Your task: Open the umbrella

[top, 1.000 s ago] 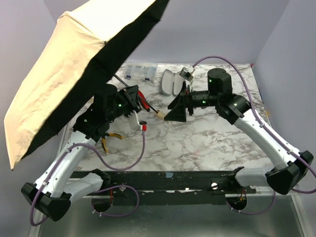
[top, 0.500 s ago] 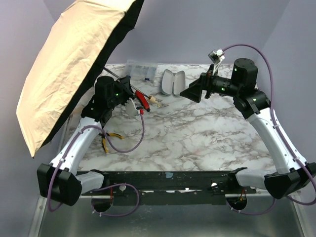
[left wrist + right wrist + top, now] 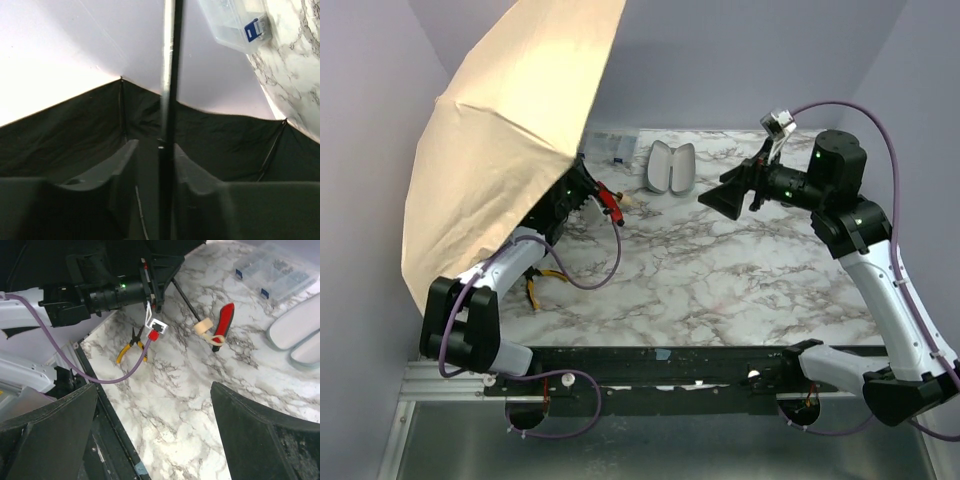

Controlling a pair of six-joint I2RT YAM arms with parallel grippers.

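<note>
Straddling the shaft point(image 3: 168, 90), the left hand point(image 3: 155, 150) is slightly spread, apparently to release the opened umbrella point(image 3: 500, 150) leaning over the left edge of the worktop point(image 3: 720, 285); the right hand point(image 3: 735, 195) hangs wide-spread, empty, clear of it.

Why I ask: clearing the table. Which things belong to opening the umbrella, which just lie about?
Job: open tan fabric umbrella with thin black shaft.
Lying about: red-handled utility knife, yellow-handled pliers, clear plastic boxes, pale oval case.
</note>
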